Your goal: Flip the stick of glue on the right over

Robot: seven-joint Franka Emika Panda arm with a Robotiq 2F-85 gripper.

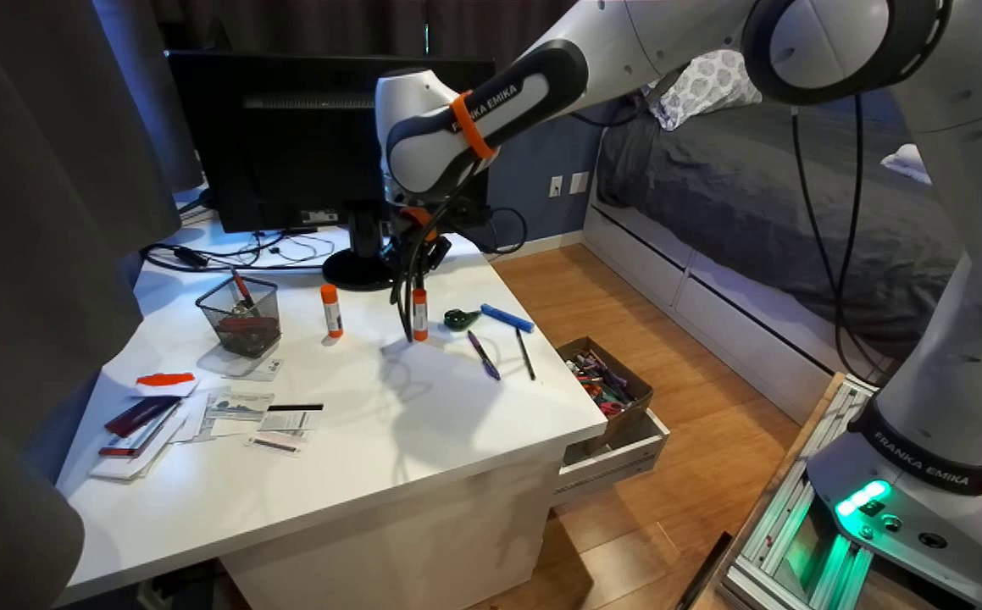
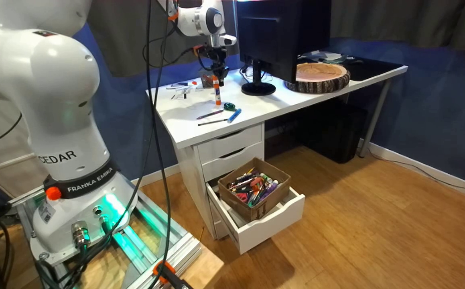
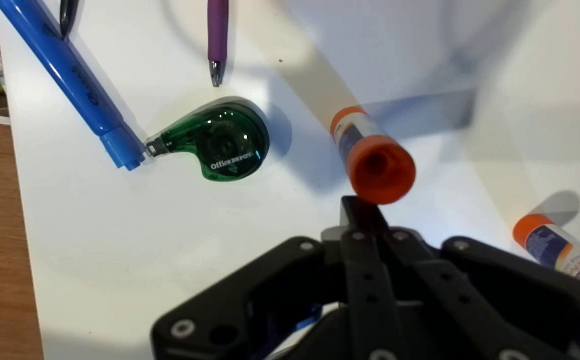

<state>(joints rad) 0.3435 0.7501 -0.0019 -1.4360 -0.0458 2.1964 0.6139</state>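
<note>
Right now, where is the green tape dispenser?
In the wrist view, the green tape dispenser lies left of center, between the blue marker and the nearer glue stick.

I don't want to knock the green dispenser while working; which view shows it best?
The wrist view: the green dispenser is large and in full view, its Office Depot lettering readable, its tip close to the blue marker. Both exterior views show it small on the desk, lettering unreadable.
</note>
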